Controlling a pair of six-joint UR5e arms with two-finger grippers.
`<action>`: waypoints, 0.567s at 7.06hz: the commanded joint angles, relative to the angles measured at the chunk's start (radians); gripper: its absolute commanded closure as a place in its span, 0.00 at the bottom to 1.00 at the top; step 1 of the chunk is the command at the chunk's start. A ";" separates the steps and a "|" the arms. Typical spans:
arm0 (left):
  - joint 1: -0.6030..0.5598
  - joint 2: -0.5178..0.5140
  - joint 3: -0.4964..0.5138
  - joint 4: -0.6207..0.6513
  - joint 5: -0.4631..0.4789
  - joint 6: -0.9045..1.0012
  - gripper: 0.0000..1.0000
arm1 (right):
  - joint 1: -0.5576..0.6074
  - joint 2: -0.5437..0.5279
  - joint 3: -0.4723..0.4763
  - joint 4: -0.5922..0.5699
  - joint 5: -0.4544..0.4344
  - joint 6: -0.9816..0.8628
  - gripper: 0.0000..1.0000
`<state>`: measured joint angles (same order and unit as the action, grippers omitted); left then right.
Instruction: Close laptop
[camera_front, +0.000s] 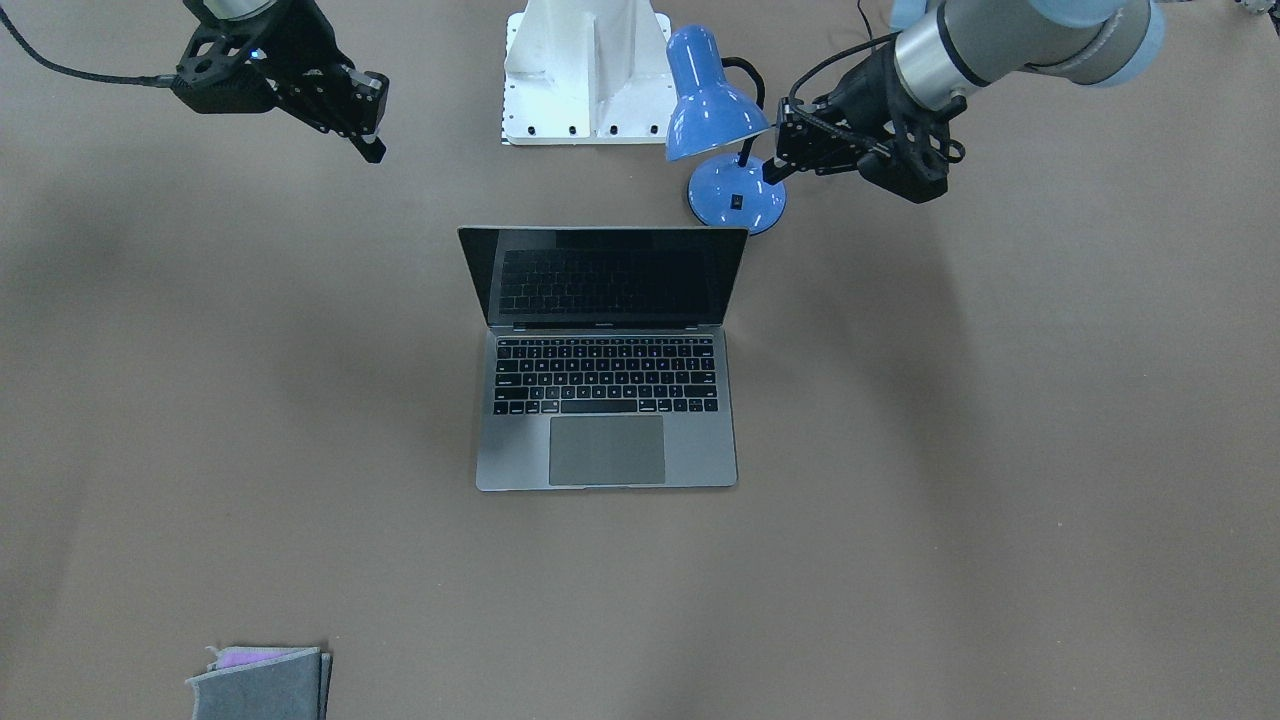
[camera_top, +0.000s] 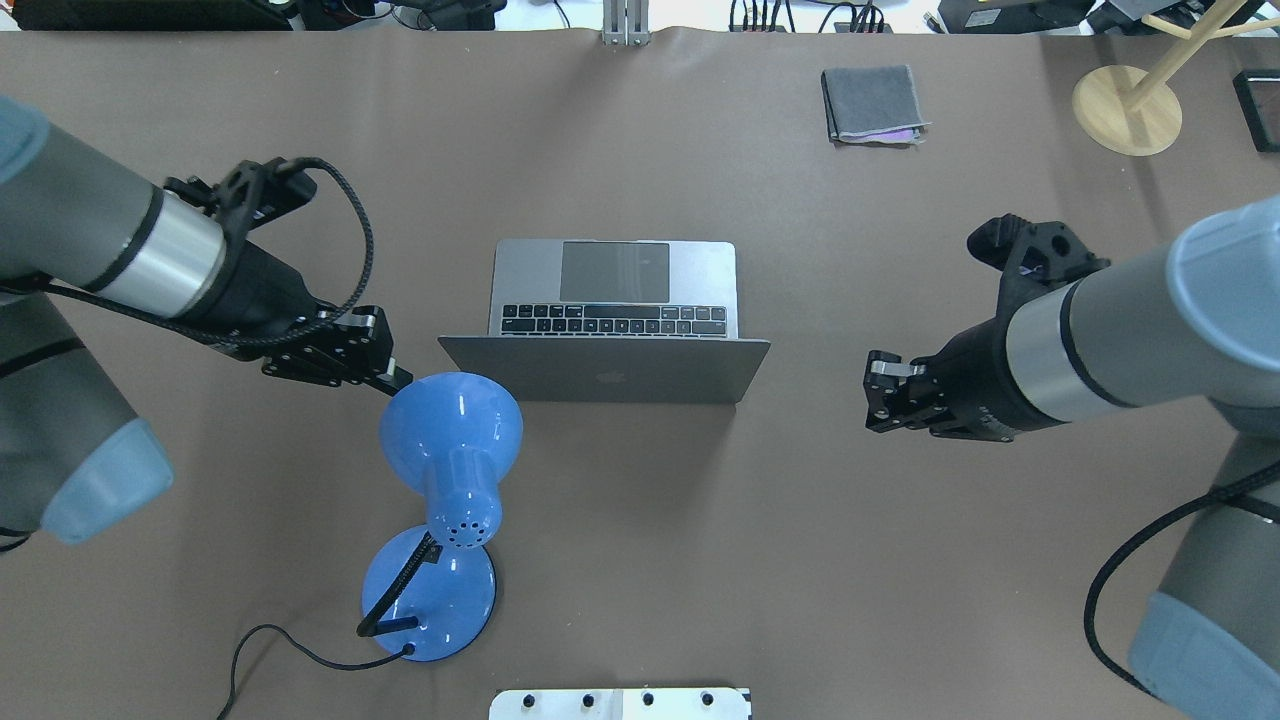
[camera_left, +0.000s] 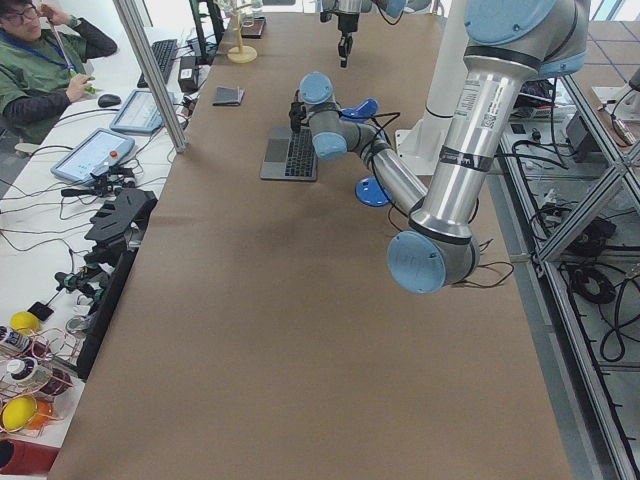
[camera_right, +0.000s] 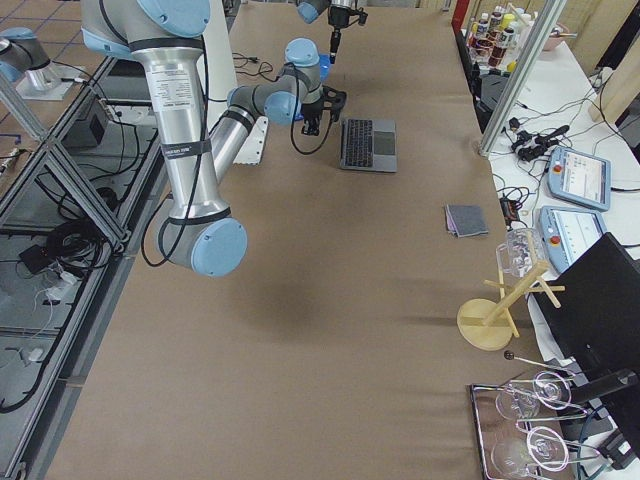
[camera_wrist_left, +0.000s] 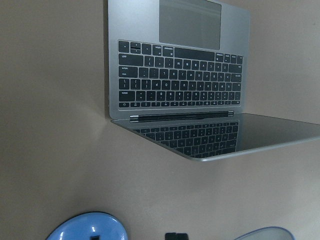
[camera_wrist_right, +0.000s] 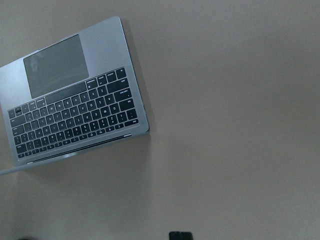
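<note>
The space-grey laptop (camera_front: 606, 400) lies open in the middle of the table, its dark screen (camera_front: 604, 275) upright and tilted back toward the robot. The overhead view shows its lid (camera_top: 604, 370) with the apple logo. My left gripper (camera_front: 772, 172) is shut and empty. It hovers beside the blue lamp, off the laptop's lid corner (camera_top: 398, 378). My right gripper (camera_front: 372, 150) is shut and empty, hovering well off the other side of the laptop (camera_top: 882, 398). Both wrist views look down on the keyboard (camera_wrist_left: 179, 75) (camera_wrist_right: 75, 117).
A blue desk lamp (camera_top: 450, 435) stands just behind the laptop on my left side, its shade close to the lid and to my left gripper. A folded grey cloth (camera_top: 872, 103) and a wooden stand (camera_top: 1127, 110) lie at the far right. The white robot base (camera_front: 585, 70) is behind the laptop.
</note>
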<state>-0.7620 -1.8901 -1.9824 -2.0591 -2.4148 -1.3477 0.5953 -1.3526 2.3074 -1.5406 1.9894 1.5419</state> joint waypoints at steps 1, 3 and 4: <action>0.059 -0.011 0.002 0.002 0.066 -0.022 1.00 | -0.075 0.044 0.000 -0.024 -0.052 0.068 1.00; 0.067 -0.010 0.002 0.002 0.072 -0.022 1.00 | -0.129 0.169 -0.014 -0.149 -0.107 0.069 1.00; 0.067 -0.012 0.004 0.002 0.071 -0.021 1.00 | -0.132 0.176 -0.019 -0.151 -0.113 0.069 1.00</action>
<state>-0.6972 -1.9009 -1.9799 -2.0571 -2.3449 -1.3693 0.4768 -1.2066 2.2957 -1.6660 1.8909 1.6093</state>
